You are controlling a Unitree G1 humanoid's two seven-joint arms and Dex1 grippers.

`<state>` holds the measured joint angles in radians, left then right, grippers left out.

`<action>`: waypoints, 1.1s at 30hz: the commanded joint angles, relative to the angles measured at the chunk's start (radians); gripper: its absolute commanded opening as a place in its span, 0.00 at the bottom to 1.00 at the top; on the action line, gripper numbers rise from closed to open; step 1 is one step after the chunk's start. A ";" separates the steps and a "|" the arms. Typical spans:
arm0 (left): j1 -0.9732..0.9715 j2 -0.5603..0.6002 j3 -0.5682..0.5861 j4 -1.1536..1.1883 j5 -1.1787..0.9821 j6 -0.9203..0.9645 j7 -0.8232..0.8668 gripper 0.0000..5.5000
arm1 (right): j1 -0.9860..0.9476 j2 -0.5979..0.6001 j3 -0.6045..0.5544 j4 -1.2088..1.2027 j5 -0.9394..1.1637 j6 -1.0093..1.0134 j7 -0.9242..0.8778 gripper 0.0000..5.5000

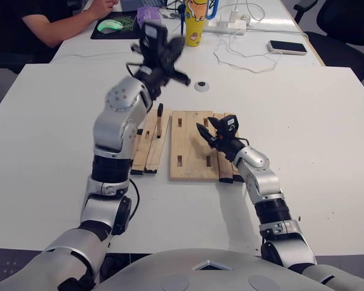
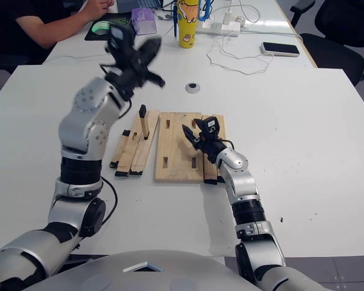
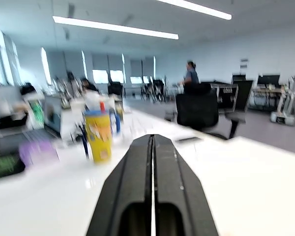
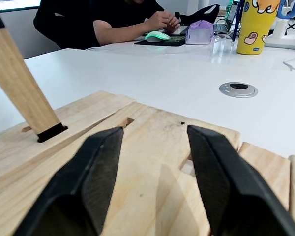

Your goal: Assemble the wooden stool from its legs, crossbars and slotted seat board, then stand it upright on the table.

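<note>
The left gripper [image 3: 152, 147] is raised high above the far side of the white table [image 1: 315, 139]. Its two black fingers are pressed flat together with nothing between them. The right gripper [image 1: 205, 127] hangs low over the flat, pale wooden square seat board [image 1: 191, 151], near its far right corner, with its two fingers spread well apart and holding nothing.

The seat board lies flat in the middle of the table, and three dark rectangular slots in it show clear of the gripper. Just left of the board a bundle of flat wooden bars with black ends [image 1: 147, 148] lies side by side. There are about three, though the exact count cannot be told. One short wooden leg with a black tip [image 1: 159, 120] stands up from that bundle, leaning, with its foot in a dark slot. Along the board's right edge lie two more wooden bars [image 1: 224, 167], partly under the right arm.

One round grey grommet [image 1: 201, 86] sits in the tabletop beyond the board. On the next table behind are one yellow patterned cup [image 1: 195, 24], one dark phone [image 1: 287, 46], one purple box [image 1: 148, 13] and one green mouse [image 1: 111, 25].
</note>
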<state>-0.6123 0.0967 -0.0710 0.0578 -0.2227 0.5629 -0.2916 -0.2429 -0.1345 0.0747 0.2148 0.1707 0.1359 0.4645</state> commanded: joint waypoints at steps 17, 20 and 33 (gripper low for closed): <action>0.012 0.002 0.071 -0.018 0.057 -0.118 0.079 0.00 | -0.006 0.011 -0.009 0.012 0.003 -0.002 -0.001 0.44; -0.019 0.012 0.085 -0.069 0.060 -0.170 0.078 0.00 | -0.007 0.008 -0.010 0.015 0.003 -0.003 0.001 0.44; -0.058 0.039 0.106 -0.099 0.055 -0.179 0.076 0.00 | -0.019 0.010 -0.002 0.023 0.000 -0.006 0.008 0.44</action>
<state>-0.6661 0.1311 0.0428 -0.0601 -0.1736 0.3757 -0.2093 -0.2463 -0.1229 0.0740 0.2385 0.1714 0.1347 0.4678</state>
